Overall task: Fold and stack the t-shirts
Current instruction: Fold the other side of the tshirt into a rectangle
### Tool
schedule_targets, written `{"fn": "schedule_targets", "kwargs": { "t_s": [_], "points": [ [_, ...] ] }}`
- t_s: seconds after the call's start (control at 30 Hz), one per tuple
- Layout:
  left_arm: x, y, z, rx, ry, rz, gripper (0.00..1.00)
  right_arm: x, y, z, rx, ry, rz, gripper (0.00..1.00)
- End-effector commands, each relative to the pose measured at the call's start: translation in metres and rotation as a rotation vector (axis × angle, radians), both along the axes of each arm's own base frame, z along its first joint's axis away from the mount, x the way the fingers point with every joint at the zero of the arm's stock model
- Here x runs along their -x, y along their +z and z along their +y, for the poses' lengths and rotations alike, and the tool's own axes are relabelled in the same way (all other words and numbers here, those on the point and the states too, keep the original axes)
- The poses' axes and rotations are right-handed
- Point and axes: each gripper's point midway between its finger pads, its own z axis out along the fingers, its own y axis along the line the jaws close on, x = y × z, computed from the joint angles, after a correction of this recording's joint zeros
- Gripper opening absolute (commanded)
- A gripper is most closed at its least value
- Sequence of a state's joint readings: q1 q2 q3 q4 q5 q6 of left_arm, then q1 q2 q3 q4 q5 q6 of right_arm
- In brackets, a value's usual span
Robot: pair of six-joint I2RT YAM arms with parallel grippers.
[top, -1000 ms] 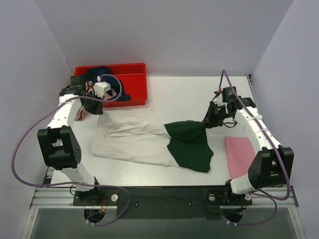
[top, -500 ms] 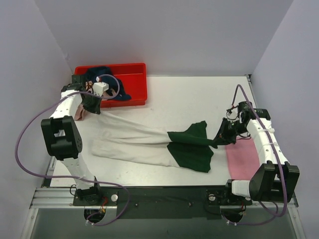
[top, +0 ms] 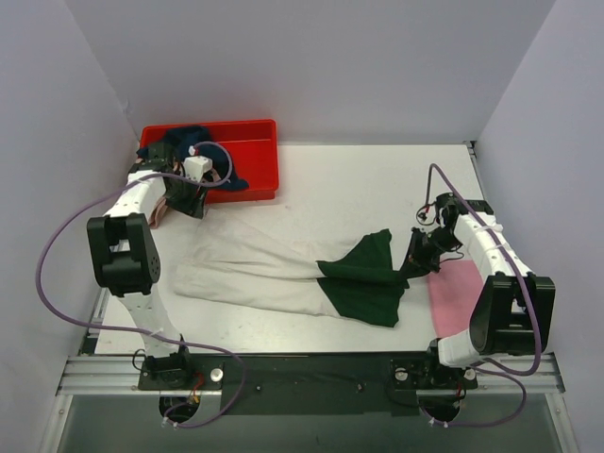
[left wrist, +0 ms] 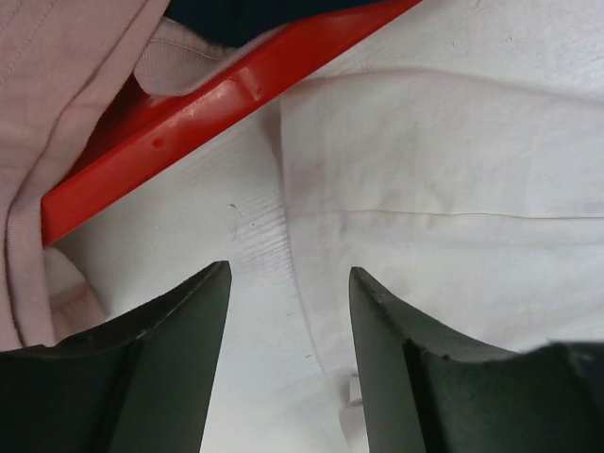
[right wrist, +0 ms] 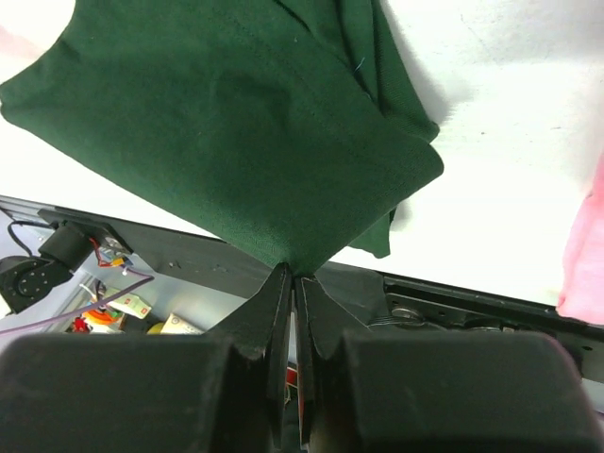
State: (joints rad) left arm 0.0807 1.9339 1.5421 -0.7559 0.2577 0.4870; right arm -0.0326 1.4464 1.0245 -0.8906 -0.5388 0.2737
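1. Dusty pink t-shirt (left wrist: pixel 42 104): we find it spilling over the rim of the red crate (left wrist: pixel 189 104), to the left of the left fingers (left wrist: pixel 203 316) and beyond them.

2. Navy t-shirt (top: pixel 189 140): bunched inside the crate, beyond the left fingers.

3. Left fingers: we log them spread apart with nothing held. A ribbed edge of the white t-shirt (top: pixel 245 274) lies in the gap between them. We cannot tell whether they touch the cloth. The crate's wall runs slantwise just past their tips.

4. White t-shirt: drawn out in long creases across the bench (top: pixel 359 179), from under the left fingers toward the right fingers (right wrist: pixel 269 326). Its dark green part (top: pixel 363 288) lies at the right-finger end. Some of that green cloth rests flat, and some is pulled up into a peak.

5. Right fingers: we record them pressed together, pinching a corner of the dark green cloth. From their tips the cloth fans out wide, away from them.

6. Bright pink t-shirt (top: pixel 458 293): flat on the bench, just to the right of the right fingers, on the side away from the green cloth.
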Motion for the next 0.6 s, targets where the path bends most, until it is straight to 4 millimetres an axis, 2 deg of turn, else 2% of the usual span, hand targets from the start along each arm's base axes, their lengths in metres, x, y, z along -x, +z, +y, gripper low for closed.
{"fn": "schedule_targets", "kwargs": {
  "t_s": [0.0, 0.07, 0.1, 0.2, 0.27, 0.3, 0.43, 0.57],
  "points": [
    [0.008, 0.032, 0.005, 0.018, 0.079, -0.04, 0.63, -0.004, 0.003, -0.012, 0.046, 0.015, -0.01, 0.0],
    [0.023, 0.026, 0.007, 0.025, 0.109, -0.003, 0.56, -0.007, 0.003, -0.013, 0.045, 0.018, -0.014, 0.0],
    [0.031, 0.015, 0.004, 0.033, 0.107, 0.024, 0.49, -0.007, 0.004, -0.012, 0.041, 0.022, -0.019, 0.0],
    [0.033, -0.009, -0.005, 0.052, 0.129, 0.044, 0.47, -0.011, 0.004, -0.012, 0.04, 0.025, -0.022, 0.0],
    [0.021, -0.023, -0.006, 0.045, 0.179, 0.03, 0.47, -0.014, 0.006, -0.01, 0.025, 0.03, -0.031, 0.0],
    [0.011, -0.023, -0.004, 0.045, 0.204, 0.004, 0.48, -0.015, 0.008, -0.009, 0.016, 0.031, -0.037, 0.0],
    [-0.01, -0.031, -0.006, 0.071, 0.26, -0.038, 0.55, -0.016, 0.011, -0.011, 0.027, 0.036, -0.057, 0.0],
    [-0.013, -0.049, -0.01, 0.051, 0.256, -0.018, 0.57, -0.014, 0.006, -0.008, 0.014, 0.027, -0.052, 0.0]
  ]
}}
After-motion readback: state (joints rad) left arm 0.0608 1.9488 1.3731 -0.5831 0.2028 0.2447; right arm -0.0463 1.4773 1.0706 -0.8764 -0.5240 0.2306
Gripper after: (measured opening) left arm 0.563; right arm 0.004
